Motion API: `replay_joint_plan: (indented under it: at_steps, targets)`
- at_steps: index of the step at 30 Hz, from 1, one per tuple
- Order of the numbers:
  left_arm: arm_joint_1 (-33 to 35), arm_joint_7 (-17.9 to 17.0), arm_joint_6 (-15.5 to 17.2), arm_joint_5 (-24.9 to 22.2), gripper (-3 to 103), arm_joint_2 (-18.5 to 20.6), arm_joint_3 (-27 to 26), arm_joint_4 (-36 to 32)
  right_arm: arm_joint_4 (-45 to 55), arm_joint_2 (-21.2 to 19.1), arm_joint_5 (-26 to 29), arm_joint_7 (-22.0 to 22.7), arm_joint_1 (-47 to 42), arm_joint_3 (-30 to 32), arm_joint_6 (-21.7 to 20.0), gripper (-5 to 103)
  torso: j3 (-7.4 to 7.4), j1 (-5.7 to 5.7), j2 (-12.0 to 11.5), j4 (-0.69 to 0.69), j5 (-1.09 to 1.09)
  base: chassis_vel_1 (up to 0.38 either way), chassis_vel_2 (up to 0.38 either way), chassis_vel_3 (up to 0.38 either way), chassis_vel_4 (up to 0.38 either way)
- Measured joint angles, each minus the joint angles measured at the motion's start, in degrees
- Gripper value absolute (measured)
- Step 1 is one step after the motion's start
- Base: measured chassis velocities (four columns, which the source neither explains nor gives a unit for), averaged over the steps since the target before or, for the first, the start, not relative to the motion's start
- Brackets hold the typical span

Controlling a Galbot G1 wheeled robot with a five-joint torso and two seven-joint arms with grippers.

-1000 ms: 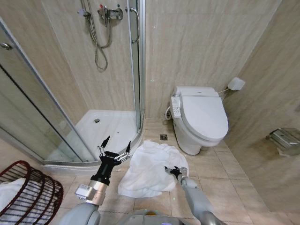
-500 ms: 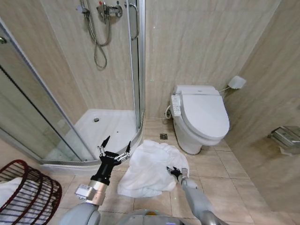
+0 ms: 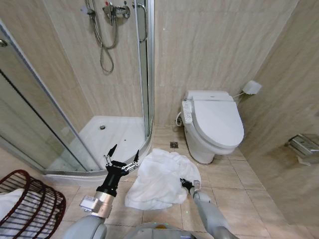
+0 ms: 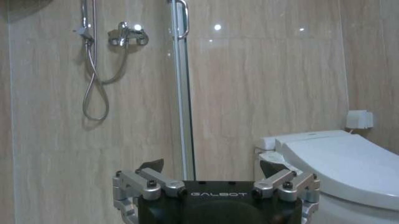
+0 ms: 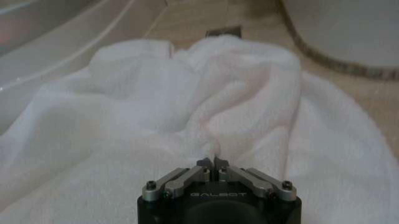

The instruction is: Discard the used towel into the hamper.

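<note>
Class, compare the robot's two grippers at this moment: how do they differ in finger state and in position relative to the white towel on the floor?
The left gripper has its fingers spread wide open; the right gripper has its fingers closed together on a fold of the towel.
The left gripper is raised beside the towel, apart from it and holding nothing; the right gripper is low, down at the cloth.
Both are dark, metal-fingered grippers marked GALBOT.

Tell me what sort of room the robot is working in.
A tiled bathroom, likely in a hotel or home: a glass-walled corner shower stall with a chrome hose and mixer, a white toilet with a side control panel, and a crumpled white towel on the beige floor.
</note>
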Motion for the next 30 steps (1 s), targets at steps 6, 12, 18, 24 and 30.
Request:
replay_joint_plan:
  at_steps: [6,12,18,24,30]
  targets:
    - [0.0,0.0,0.0,0.0,100,0.0,0.0,0.0,2.98,-0.09,-3.82,-0.34,-2.14,0.17,5.8,1,0.05,0.02,0.07,-0.01,-0.02,0.0,0.0,0.0,0.0]
    - [0.0,0.0,0.0,0.0,100,0.01,0.0,0.0,13.1,0.83,-5.32,2.61,-7.09,0.23,9.28,1,0.07,0.03,0.11,-0.01,-0.01,0.0,0.0,0.0,0.0]
    - [0.0,0.0,0.0,0.0,100,0.01,0.0,0.0,31.81,1.15,-5.89,4.81,-14.51,0.7,10.06,1,0.09,0.04,0.14,-0.01,-0.01,0.0,0.0,0.0,0.0]
    - [0.0,-0.01,0.0,0.0,100,0.0,-0.01,0.0,58.29,0.27,-6.09,7.17,-24.89,2.55,8.36,1,0.11,0.05,0.17,-0.02,-0.05,0.0,0.0,0.0,0.0]
    - [0.0,0.0,0.0,0.0,100,0.0,0.0,0.0,76.1,-1.74,-3.49,8.18,-31.46,4.03,6.65,1,0.11,0.06,0.19,-0.01,-0.03,0.0,0.0,0.0,0.0]
